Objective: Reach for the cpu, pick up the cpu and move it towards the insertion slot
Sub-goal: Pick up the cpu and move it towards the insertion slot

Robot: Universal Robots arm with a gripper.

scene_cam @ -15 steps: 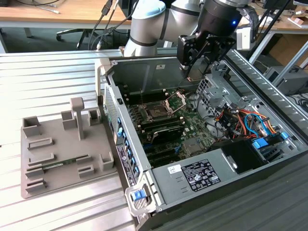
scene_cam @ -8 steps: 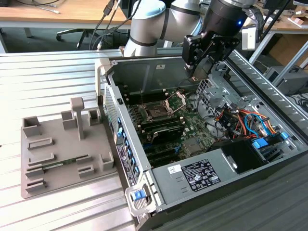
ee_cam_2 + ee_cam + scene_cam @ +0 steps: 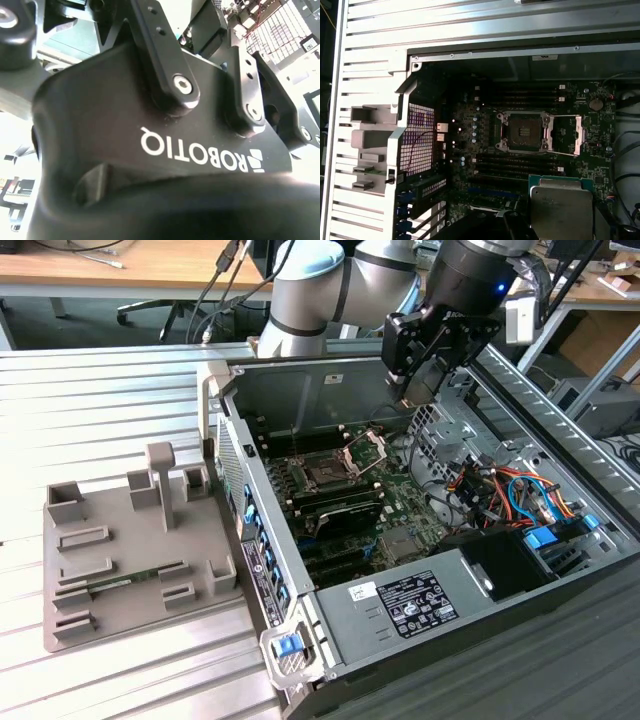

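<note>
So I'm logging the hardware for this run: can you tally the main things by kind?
Cpu, at the gripper: 1
Insertion slot, bracket open: 1
Computer case: 1
Grey fixture block: 1
Gripper: 1
Total: 5

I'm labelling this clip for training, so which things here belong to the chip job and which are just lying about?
Part of the job:
- gripper, above the open computer case
- cpu, close under the wrist camera
- insertion slot, empty, bracket open

Just lying about:
- grey holder tray beside the case
- memory stick in that tray
- coloured cables
</note>
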